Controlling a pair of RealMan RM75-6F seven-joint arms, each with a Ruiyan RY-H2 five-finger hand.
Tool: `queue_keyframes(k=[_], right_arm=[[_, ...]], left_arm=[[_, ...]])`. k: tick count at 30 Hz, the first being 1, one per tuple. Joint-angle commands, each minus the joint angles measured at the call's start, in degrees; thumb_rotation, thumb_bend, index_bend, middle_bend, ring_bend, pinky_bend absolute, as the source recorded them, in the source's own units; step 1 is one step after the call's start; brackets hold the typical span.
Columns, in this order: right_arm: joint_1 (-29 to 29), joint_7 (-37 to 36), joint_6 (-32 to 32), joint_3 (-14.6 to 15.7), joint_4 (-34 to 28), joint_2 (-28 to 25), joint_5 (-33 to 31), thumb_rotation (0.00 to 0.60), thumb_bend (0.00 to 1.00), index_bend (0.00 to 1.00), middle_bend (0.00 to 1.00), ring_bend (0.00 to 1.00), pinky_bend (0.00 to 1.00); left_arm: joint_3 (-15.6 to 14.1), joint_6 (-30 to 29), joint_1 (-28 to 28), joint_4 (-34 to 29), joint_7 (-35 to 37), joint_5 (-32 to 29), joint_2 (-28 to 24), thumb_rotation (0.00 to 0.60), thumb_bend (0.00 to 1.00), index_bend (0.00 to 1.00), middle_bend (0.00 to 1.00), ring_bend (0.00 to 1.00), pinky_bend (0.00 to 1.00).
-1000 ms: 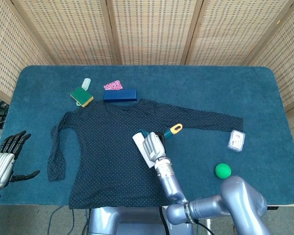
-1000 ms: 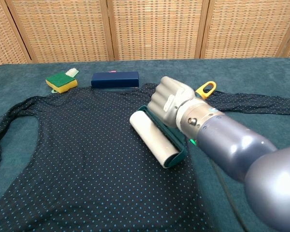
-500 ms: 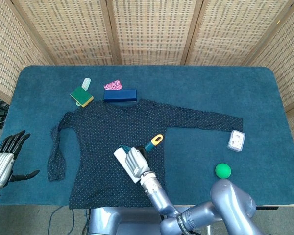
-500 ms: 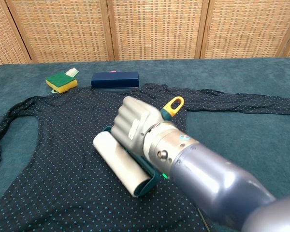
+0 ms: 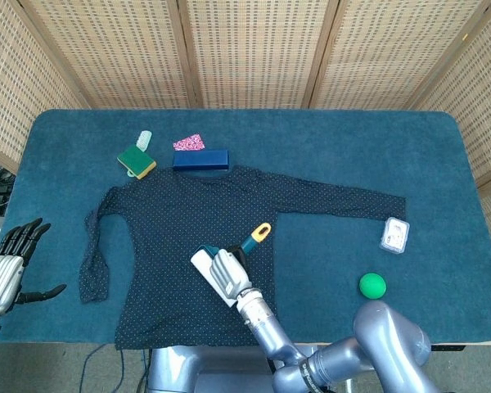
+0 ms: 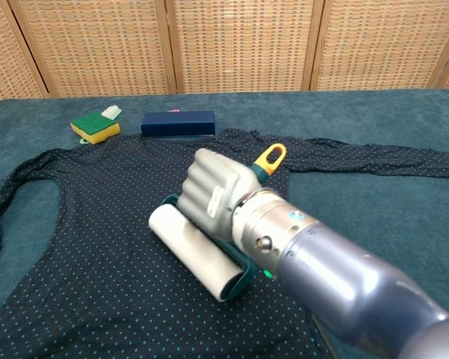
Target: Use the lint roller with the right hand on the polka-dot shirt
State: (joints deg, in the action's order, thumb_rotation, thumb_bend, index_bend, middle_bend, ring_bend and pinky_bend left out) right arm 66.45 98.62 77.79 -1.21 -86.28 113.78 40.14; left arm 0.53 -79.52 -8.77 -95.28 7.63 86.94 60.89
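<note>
- Far left, left hand point(image 5: 4, 266) over the left table edge, fingers spread, holding nothing
- polka-dot shirt point(image 5: 172, 237) spread flat mid-table
- right hand point(image 6: 213, 194) clenched around lint roller point(image 6: 194, 250), roll resting on the shirt's near middle
- green ball point(image 5: 371, 285) near right

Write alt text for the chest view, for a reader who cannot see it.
The right robot hand grips a lint roller, its white roll lying on a dark polka-dot shirt spread over a teal table. Behind the shirt sit a green-and-yellow sponge and a navy box.
</note>
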Motion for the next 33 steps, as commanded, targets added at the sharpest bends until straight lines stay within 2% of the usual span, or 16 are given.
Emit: queue_keyframes(k=[1,12,14,15,16,17,19,20,22,24,26,30,33], right_arm=[[-1.3,-0.7,0.3,1.0,1.4,-1.8,0.2,0.6,0.86,0.72,1.0,1.0,1.0],[-5.4,-4.1,-2.2,3.1,5.5,-8.9,-1.0,0.6,0.86,0.69,1.0,1.0,1.0],[-6.1,-5.0,-2.6,3.0,6.0,-9.7,-1.0,0.6,0.8,0.62,1.0,1.0,1.0],[-6.4,-5.5,-2.7,3.0,6.0,-10.0,-1.0,0.6,0.74,0.56,1.0,1.0,1.0],[-6.7,-6.3,-2.8,2.8,6.0,-10.3,-0.8,0.6,0.61,0.45,1.0,1.0,1.0],[-6.9,-6.9,-2.9,2.6,6.0,-10.4,-0.5,0.6,0.42,0.31,1.0,1.0,1.0],[-7.7,-9.2,-2.6,1.8,5.6,-10.8,0.2,0.6,0.12,0.11,1.0,1.0,1.0],[-8.2,-10.7,-1.8,1.0,4.9,-11.2,0.6,0.6,0.03,0.04,1.0,1.0,1.0],[-9.5,-13.8,0.1,0.1,1.9,-13.3,2.4,0.6,0.0,0.0,1.0,1.0,1.0],[-10.3,-15.7,0.9,0.0,0.0,-15.0,3.7,0.6,0.0,0.0,1.0,1.0,1.0],[-12.2,-20.7,2.8,0.0,-2.8,-18.4,7.4,0.6,0.0,0.0,1.0,1.0,1.0],[-17.8,-39.0,4.8,3.5,-3.4,-25.5,20.1,0.6,0.0,0.0,1.0,1.0,1.0],[-22.2,-50.2,7.6,5.2,-2.3,-29.2,26.2,0.6,0.0,0.0,0.96,0.99,1.0]], left_arm=[[0.0,0.0,0.0,-0.1,-0.2,0.1,0.0,0.6,0.0,0.0,0.0,0.0,0.0],[-0.3,0.2,-0.1,-0.7,-1.9,0.4,0.5,0.6,0.0,0.0,0.0,0.0,0.0],[-0.4,0.3,-0.2,-0.8,-2.2,0.4,0.6,0.6,0.0,0.0,0.0,0.0,0.0],[-0.4,0.4,-0.2,-0.9,-2.3,0.3,0.6,0.6,0.0,0.0,0.0,0.0,0.0],[-0.4,0.5,-0.2,-0.9,-2.4,0.3,0.7,0.6,0.0,0.0,0.0,0.0,0.0],[-0.4,0.5,-0.2,-0.9,-2.5,0.2,0.7,0.6,0.0,0.0,0.0,0.0,0.0],[-0.4,0.6,-0.3,-0.9,-2.6,0.2,0.7,0.6,0.0,0.0,0.0,0.0,0.0],[-0.4,0.7,-0.3,-1.0,-2.6,0.2,0.7,0.6,0.0,0.0,0.0,0.0,0.0],[-0.3,0.8,-0.4,-0.8,-2.4,0.1,0.7,0.6,0.0,0.0,0.0,0.0,0.0],[-0.3,0.7,-0.4,-0.8,-2.1,0.1,0.6,0.6,0.0,0.0,0.0,0.0,0.0],[-0.4,0.5,-0.3,-0.7,-1.9,0.5,0.5,0.6,0.0,0.0,0.0,0.0,0.0],[-0.9,-0.6,0.2,-0.9,-1.5,1.9,0.4,0.6,0.0,0.0,0.0,0.0,0.0],[-1.3,-1.5,0.6,-0.8,-1.5,2.7,0.4,0.6,0.0,0.0,0.0,0.0,0.0]])
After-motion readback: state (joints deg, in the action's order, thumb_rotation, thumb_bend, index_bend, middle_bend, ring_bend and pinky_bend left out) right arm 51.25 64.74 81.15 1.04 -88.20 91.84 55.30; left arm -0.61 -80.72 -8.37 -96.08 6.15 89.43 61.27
